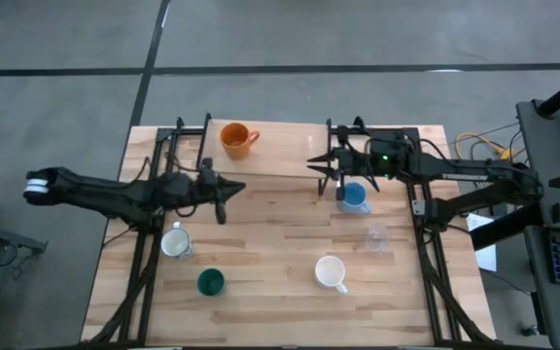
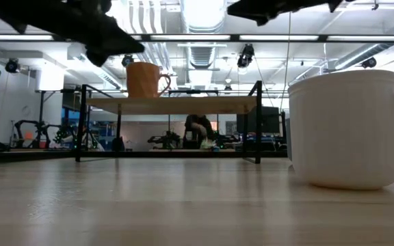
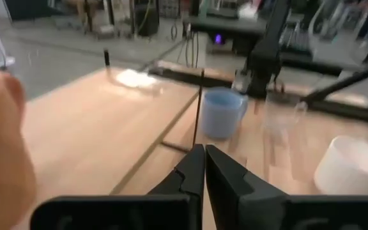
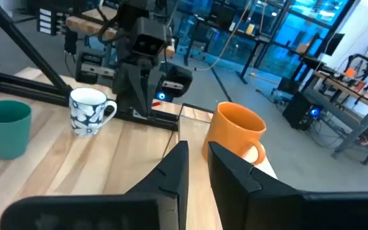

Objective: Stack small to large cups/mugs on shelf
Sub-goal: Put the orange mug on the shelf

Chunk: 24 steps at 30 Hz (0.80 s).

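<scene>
The orange mug [image 1: 236, 139] stands on the light-wood shelf [image 1: 290, 146] at the table's far side, near the shelf's left end; it also shows in the right wrist view [image 4: 235, 131]. My left gripper [image 1: 229, 190] is shut and empty, just in front of the shelf's near edge. My right gripper [image 1: 314, 163] hovers over the shelf's right half, its fingers a narrow gap apart, empty, pointing toward the orange mug. The light blue mug [image 1: 353, 196], clear glass [image 1: 377, 236], plain white mug [image 1: 331, 272], dark green cup [image 1: 210, 282] and marked white mug [image 1: 175, 241] stand on the tabletop.
The shelf stands on thin black legs [image 2: 81, 123]. Black arm frames run along the table's left [image 1: 144, 262] and right [image 1: 431, 262] sides. Bare shelf board lies between the orange mug and the right gripper. Desks and equipment fill the room beyond.
</scene>
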Each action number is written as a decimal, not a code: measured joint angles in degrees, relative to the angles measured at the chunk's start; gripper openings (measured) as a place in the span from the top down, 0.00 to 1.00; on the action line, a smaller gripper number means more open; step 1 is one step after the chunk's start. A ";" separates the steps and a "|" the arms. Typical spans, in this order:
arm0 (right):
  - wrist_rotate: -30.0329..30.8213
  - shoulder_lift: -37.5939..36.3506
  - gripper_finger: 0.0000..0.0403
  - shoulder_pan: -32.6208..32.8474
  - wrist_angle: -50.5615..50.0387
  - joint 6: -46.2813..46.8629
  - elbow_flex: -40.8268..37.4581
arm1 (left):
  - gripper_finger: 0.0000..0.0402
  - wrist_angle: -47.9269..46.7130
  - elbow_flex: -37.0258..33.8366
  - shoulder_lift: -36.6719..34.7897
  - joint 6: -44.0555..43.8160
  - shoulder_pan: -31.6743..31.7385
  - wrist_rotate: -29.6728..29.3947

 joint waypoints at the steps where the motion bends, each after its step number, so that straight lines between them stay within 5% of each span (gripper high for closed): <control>1: 0.00 -0.90 0.87 0.00 0.00 0.00 -1.03 | 1.00 -0.28 0.95 1.93 -0.02 0.01 0.00; 13: -0.04 -9.10 0.87 0.00 8.72 0.38 -13.07 | 1.00 -2.75 10.48 16.57 0.09 3.72 -0.39; 24: -0.04 -13.13 0.87 -0.02 12.47 1.02 -18.09 | 1.00 -8.10 12.79 18.13 0.51 9.19 -8.61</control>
